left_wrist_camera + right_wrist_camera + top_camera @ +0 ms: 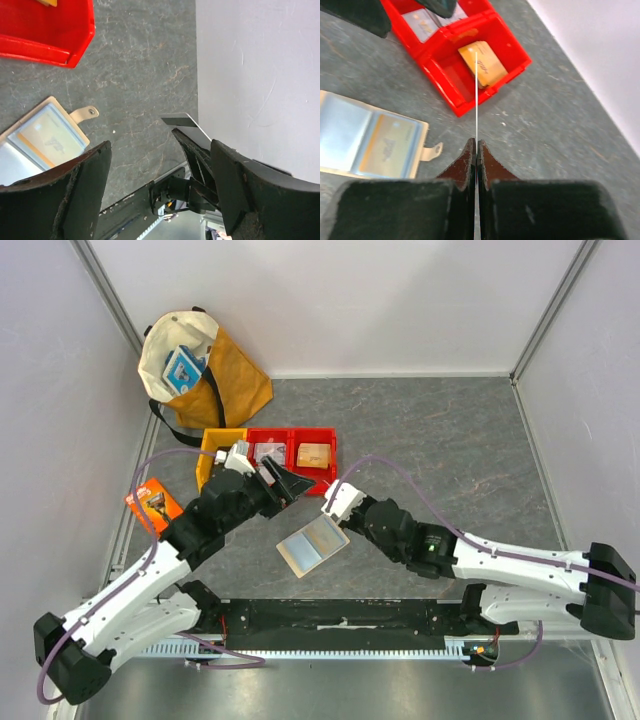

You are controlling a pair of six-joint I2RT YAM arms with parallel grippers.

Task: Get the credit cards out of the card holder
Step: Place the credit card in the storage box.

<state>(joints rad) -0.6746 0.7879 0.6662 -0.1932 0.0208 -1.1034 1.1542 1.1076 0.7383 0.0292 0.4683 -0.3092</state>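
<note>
The beige card holder [312, 545] lies open on the grey table, its clear sleeves up and its snap tab [85, 113] pointing away. One sleeve shows a yellow and blue credit card [387, 145]. My right gripper [477, 145] is shut on a light grey credit card [476, 100], seen edge-on as a thin white line above the table. The left wrist view shows that same card [185, 122] flat, pinched by the right fingers. My left gripper [160, 170] stands open above the table, just left of the card, with nothing between its fingers. In the top view the two grippers [288, 483] [328, 508] nearly meet.
Red bins [290, 452] sit just beyond the grippers, one holding a tan block [482, 62]. A yellow bin [218, 450] stands at their left. An orange razor package [150, 502] lies at the left edge, a cloth bag [200, 365] in the back left corner. White walls surround the table.
</note>
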